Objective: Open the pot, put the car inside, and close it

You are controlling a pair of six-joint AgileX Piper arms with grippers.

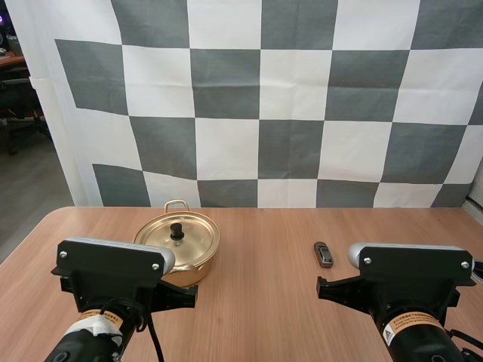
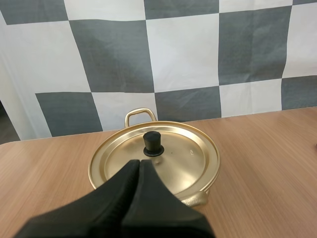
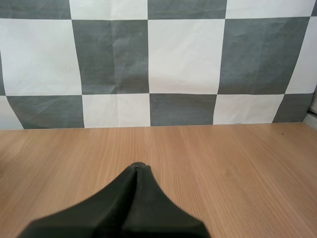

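My left tool point(image 2: 140, 161), clenched empty, points straight at the knob point(image 2: 153, 144) on the pot point(image 1: 202, 260), just short of it. My right tool point(image 3: 137, 166) is clenched too. The car point(image 1: 323, 254) lies right of the pot.

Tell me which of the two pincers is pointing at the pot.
The left pincer: shut, it aims at the black knob on the lid of the gold pot. The right pincer, also shut, faces plain tabletop.
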